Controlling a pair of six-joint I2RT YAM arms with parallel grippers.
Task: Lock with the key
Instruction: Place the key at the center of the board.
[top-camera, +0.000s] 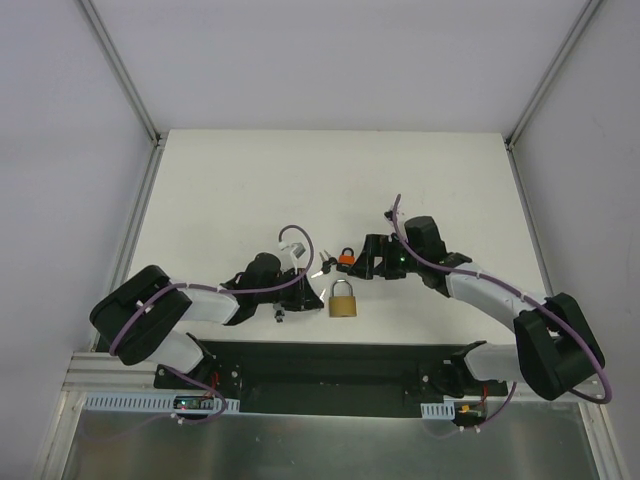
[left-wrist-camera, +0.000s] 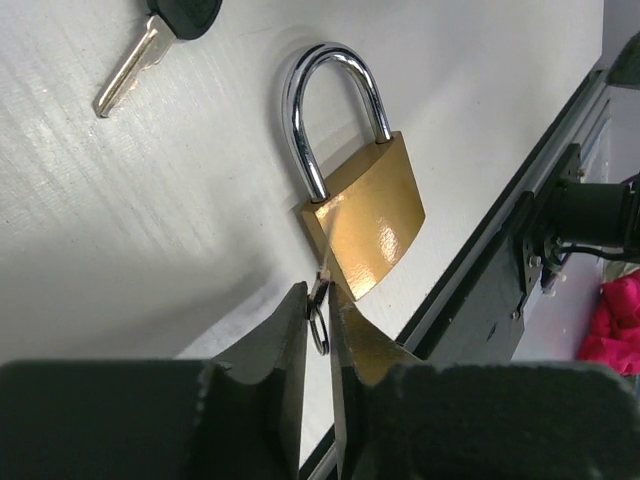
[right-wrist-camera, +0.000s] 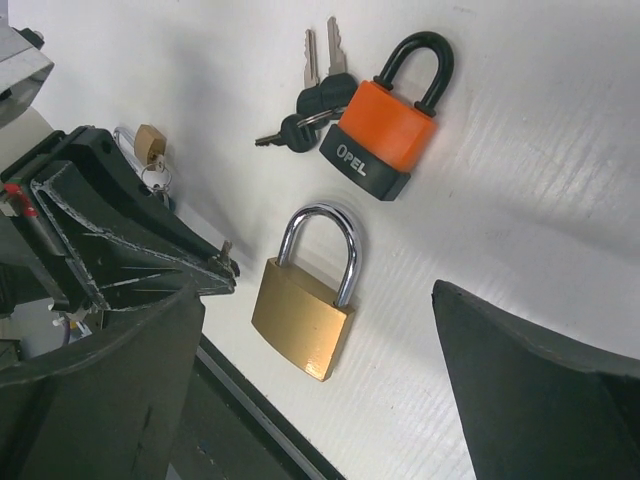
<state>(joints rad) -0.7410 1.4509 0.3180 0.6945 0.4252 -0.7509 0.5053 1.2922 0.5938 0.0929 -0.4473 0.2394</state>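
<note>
Item: left gripper (left-wrist-camera: 318, 300) clenched on key (left-wrist-camera: 323, 283), tip at brass padlock (left-wrist-camera: 365, 215); right gripper (right-wrist-camera: 332, 288) released, empty. We fear unbraced padlock sliding, key twisting in pinch.

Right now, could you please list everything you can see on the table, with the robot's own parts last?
brass padlock with silver shackle: one, gold-coloured, lying flat near the table's near edge
orange padlock with black shackle: one, orange and black, just beyond the brass one
black-headed silver keys: three, it seems, bunched beside the orange padlock
small silver key: one, pinched in the left gripper, tip close to the brass padlock's body
small brass padlock on a key ring: one, gold-coloured, beyond the left gripper
white table: one, under everything
left gripper: one, black, shut on the small silver key
right gripper: one, black, open over the padlocks
</note>
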